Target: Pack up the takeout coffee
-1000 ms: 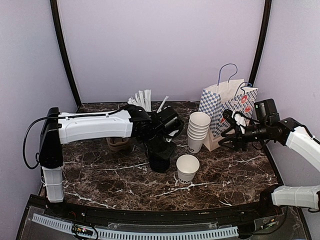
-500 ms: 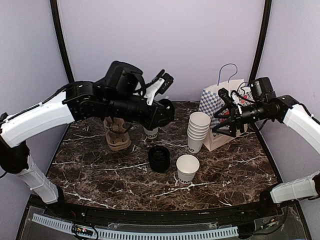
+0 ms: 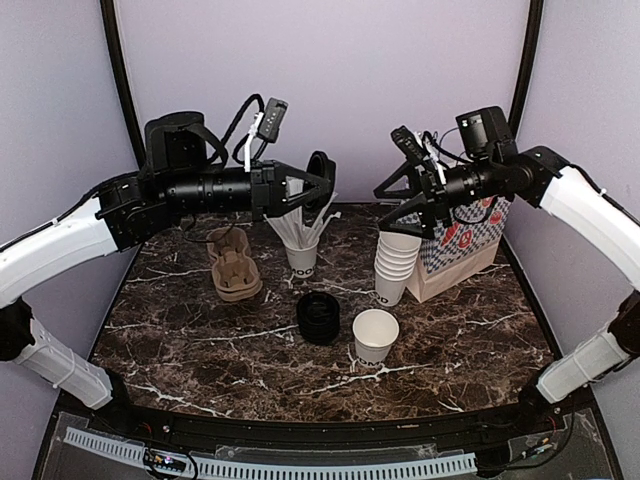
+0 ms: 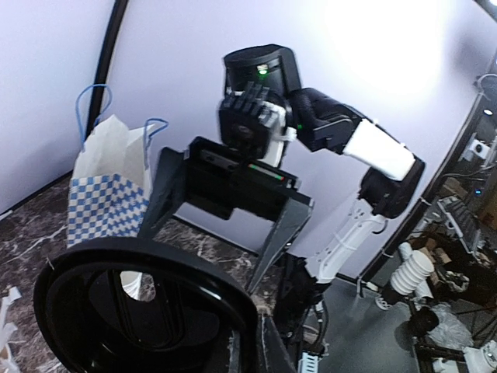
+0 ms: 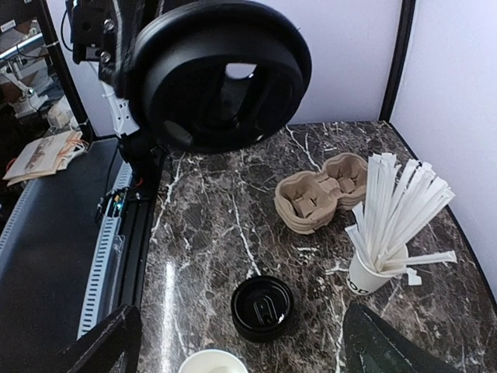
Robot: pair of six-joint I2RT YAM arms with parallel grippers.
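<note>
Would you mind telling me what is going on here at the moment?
The left gripper holds a round black plastic lid up in the air, facing the open right gripper. It looks like a handover. The small white paper cup stands uncovered on the dark marble table, near a stack of black lids.

Opposed wrist views, black lid perhaps between.

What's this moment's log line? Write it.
left hand: shut on lid, aloft | right hand: open | cup: on table, uncapped
</note>
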